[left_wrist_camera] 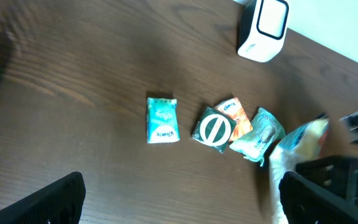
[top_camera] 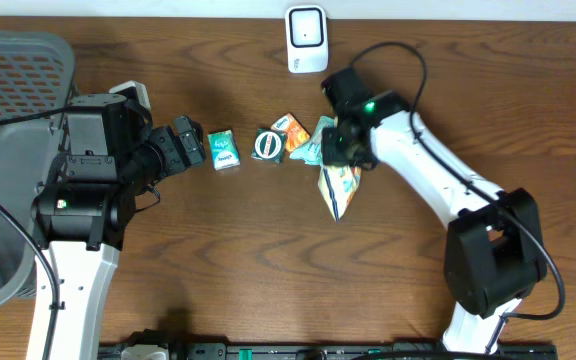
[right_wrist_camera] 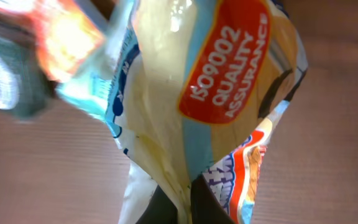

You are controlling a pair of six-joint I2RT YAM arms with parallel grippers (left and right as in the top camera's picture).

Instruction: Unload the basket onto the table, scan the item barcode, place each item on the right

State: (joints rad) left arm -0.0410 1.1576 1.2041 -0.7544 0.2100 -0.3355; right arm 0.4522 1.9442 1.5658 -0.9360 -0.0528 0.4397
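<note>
Overhead: my right gripper [top_camera: 342,142] pinches the snack bag [top_camera: 336,188] at its upper end, below the scanner [top_camera: 306,38], I judge ready for lifting.
Left wrist: left gripper [left_wrist_camera: 182,202] spread wide and empty, clear of the small packets [left_wrist_camera: 216,127].
Right wrist: jaws pressed together on the bag's gathered edge.

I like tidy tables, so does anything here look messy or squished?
Yes. The snack bag is bunched up where the right gripper pinches it. Beside it, the orange packet and dark green packet lie crooked and overlapping, while one teal packet sits apart. Nothing looks spilled.
</note>
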